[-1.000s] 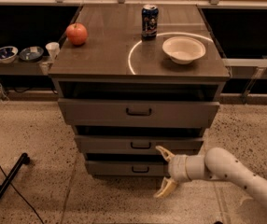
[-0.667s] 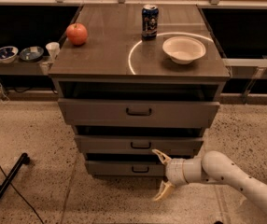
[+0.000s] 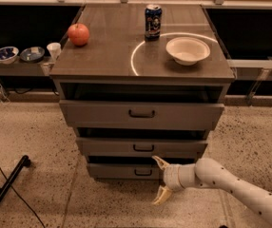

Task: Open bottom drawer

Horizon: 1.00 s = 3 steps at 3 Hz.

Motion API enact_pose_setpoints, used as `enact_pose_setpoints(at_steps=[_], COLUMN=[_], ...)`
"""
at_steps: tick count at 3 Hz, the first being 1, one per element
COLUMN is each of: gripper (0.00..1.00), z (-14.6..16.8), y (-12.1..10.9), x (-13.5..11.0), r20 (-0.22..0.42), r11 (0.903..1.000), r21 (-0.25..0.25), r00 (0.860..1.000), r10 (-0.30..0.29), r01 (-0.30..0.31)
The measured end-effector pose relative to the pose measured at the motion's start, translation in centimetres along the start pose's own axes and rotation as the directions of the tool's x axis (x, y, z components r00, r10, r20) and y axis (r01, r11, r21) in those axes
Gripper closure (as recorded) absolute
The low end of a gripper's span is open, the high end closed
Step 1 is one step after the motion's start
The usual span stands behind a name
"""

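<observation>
Bottom drawer [image 3: 121, 171]: plain grey, dark bar handle [image 3: 143, 172]. Gripper [image 3: 159, 179] is seen just in front of that drawer's right half, below the top's front edge, with cream-yellow fingers spread apart. Arm [image 3: 231, 184]: white, dotted dark. Cabinet top [image 3: 102, 56]: brown, with a pale ring [image 3: 132, 61] marked on it. Red apple [image 3: 78, 34] at left edge, dark blue can [image 3: 152, 22] near the middle, cream bowl [image 3: 188, 50] near right edge. Floor [image 3: 31, 127]: speckled beige.

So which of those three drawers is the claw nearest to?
The bottom drawer, the lowest one by the floor. The gripper hangs open at its front, just right of its handle; the middle drawer and top drawer sit higher up.
</observation>
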<state>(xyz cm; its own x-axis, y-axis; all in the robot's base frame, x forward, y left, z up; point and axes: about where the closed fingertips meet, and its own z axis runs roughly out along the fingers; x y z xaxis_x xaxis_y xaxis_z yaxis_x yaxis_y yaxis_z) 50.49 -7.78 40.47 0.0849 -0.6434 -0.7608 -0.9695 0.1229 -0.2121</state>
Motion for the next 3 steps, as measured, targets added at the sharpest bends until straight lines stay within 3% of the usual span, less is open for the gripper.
enact_pose_setpoints(at_steps=[1,2,3], gripper=[0.00,0.00,0.00], z=[3.6,5.9,7.4], y=[0.3,0.3,-0.8], x=[4.4,8.1,10.6], r20=[-0.080,-0.097,-0.013], r11=[0.9996,0.9990,0.9987], r21=[-0.027,-0.041,-0.045], r00=[0.997,0.995,1.000], r10=[0.002,0.012,0.023], r01=[-0.004,-0.016,-0.024])
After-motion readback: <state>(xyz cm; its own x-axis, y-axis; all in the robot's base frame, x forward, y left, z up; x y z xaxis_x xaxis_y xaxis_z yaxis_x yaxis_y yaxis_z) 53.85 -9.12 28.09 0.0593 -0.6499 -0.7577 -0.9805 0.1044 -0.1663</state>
